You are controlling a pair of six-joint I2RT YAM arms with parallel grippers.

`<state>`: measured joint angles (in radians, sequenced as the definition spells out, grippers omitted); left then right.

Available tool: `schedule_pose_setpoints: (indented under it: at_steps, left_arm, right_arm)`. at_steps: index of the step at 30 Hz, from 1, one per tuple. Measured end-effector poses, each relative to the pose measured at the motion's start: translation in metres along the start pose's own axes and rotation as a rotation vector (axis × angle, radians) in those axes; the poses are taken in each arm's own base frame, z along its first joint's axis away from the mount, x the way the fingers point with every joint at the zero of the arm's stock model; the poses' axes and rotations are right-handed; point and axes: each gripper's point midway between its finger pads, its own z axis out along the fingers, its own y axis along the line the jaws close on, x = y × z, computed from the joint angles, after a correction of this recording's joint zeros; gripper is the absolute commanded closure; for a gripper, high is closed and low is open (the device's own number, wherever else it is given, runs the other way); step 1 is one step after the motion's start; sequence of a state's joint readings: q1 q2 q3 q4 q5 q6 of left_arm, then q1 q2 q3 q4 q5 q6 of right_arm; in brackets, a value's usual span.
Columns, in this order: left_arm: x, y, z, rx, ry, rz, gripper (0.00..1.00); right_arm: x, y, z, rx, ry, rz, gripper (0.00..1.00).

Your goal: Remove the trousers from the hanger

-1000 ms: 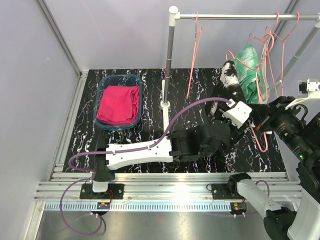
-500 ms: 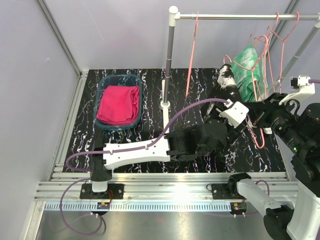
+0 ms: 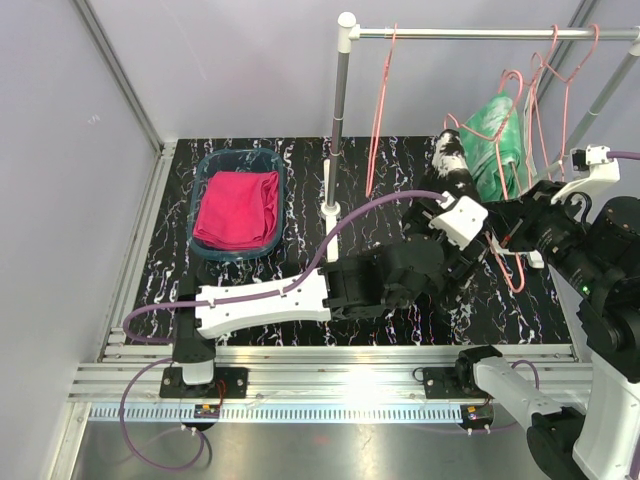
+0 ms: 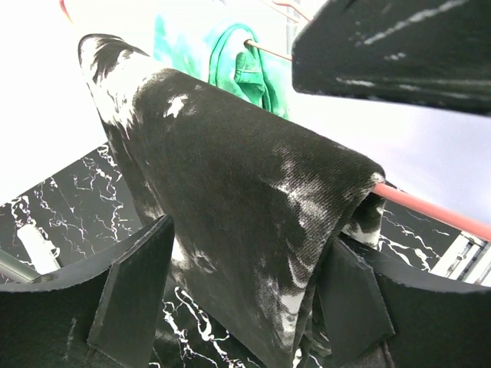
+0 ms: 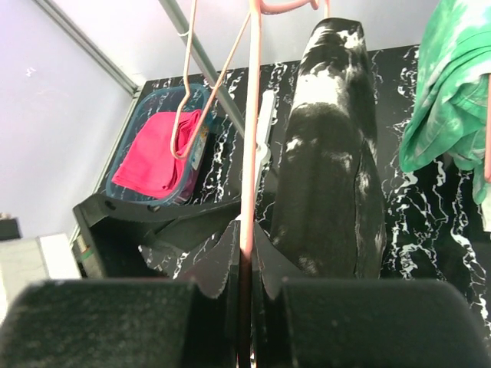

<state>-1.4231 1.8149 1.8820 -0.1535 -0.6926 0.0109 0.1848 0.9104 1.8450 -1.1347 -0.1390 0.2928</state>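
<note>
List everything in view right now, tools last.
table: one, black marbled, underneath
rail: one, silver, at back
bin: one, teal, table's back left
magenta trousers: one, pink, in bin
held hanger: one, pink, in right tool
black trousers: one, white-speckled, draped over held hanger
green trousers: one, green-and-white, hung at rail's right
other hangers: several, pink, on rail
left tool: open, straddling black trousers
right tool: shut on held hanger

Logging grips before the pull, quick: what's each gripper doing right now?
Left gripper: open, straddling the black white-speckled cloth trousers.
Right gripper: shut on the thin pink wire hanger.
</note>
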Motion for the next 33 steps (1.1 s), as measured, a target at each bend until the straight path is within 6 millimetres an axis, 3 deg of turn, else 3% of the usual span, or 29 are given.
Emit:
schedule_pose_setpoints:
  at_steps: [10,13,14,16,17,19,29,30,31,33]
  left_arm:
    - [0.004,0.003,0.013,-0.038,-0.008,-0.004,0.37]
    - [0.008,0.003,0.018,-0.045,-0.008,-0.006,0.53]
    - [0.008,0.003,0.019,-0.046,-0.009,-0.007,0.66]
    - [0.007,0.003,0.020,-0.044,-0.013,-0.005,0.76]
    - [0.006,0.003,0.020,-0.044,-0.016,-0.004,0.88]
    - [0.003,0.003,0.020,-0.045,-0.023,-0.006,1.00]
    - [0.004,0.005,0.017,-0.039,-0.003,0.017,1.00]
    - [0.004,0.005,0.016,-0.035,0.000,0.020,0.97]
    - [0.004,0.006,0.014,-0.030,0.006,0.024,0.88]
    - [0.003,0.008,0.009,-0.013,0.020,0.035,0.84]
  right_arm:
    - [0.001,0.008,-0.003,-0.038,0.004,0.015,1.00]
    - [0.001,0.010,-0.005,-0.049,0.004,0.021,1.00]
    - [0.002,0.011,-0.006,-0.054,0.004,0.024,1.00]
    - [0.002,0.012,-0.007,-0.061,0.003,0.027,1.00]
    - [0.002,0.013,-0.007,-0.063,0.004,0.026,1.00]
    - [0.001,0.013,-0.008,-0.066,0.000,0.026,1.00]
    - [0.013,0.000,-0.005,-0.024,-0.016,0.014,1.00]
    - [0.015,-0.003,-0.003,-0.014,-0.015,0.014,1.00]
    - [0.016,-0.006,0.000,-0.001,-0.012,0.013,1.00]
    - [0.018,-0.010,0.003,0.015,-0.012,0.011,1.00]
